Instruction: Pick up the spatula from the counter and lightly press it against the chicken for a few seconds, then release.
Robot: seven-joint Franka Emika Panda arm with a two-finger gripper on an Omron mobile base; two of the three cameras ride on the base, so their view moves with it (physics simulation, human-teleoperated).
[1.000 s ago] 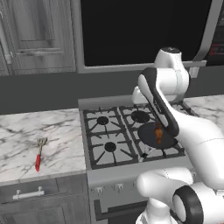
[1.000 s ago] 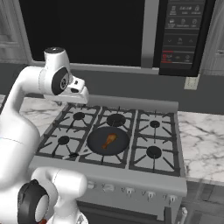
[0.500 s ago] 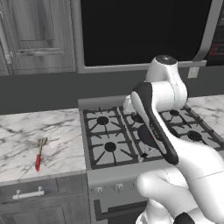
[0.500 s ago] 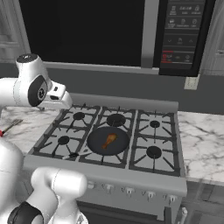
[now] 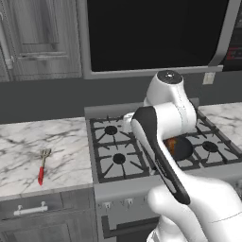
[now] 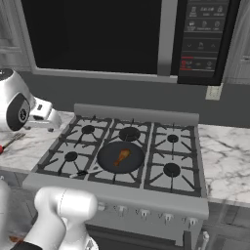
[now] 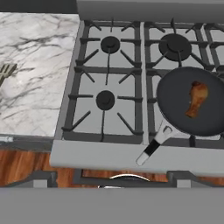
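Nearest the white robot hand [image 6: 43, 113], a brown chicken leg [image 7: 197, 99] lies in a round black pan [image 7: 175, 114]. Farther off, the hand view catches the head of the red-handled metal spatula [image 7: 5, 72]; the left base view shows it whole on the marble counter [image 5: 19, 142]. Hand open or closed, I cannot tell.

Open marble counter [image 5: 23, 142] on all sides of the spatula [image 5: 42, 168], near the front edge and well apart from the stove [image 5: 116, 146] to its right. Raised grates [image 7: 105, 74] across the way from counter to pan [image 6: 105, 157]. Free air over the pan and chicken [image 6: 122, 156], up to the dark microwave [image 6: 97, 34] overhead. Behind the burners, a low back panel [image 6: 136, 114]. Toward the stove's front edge, the pan handle [image 7: 153, 148] jutting out beside the left burners.
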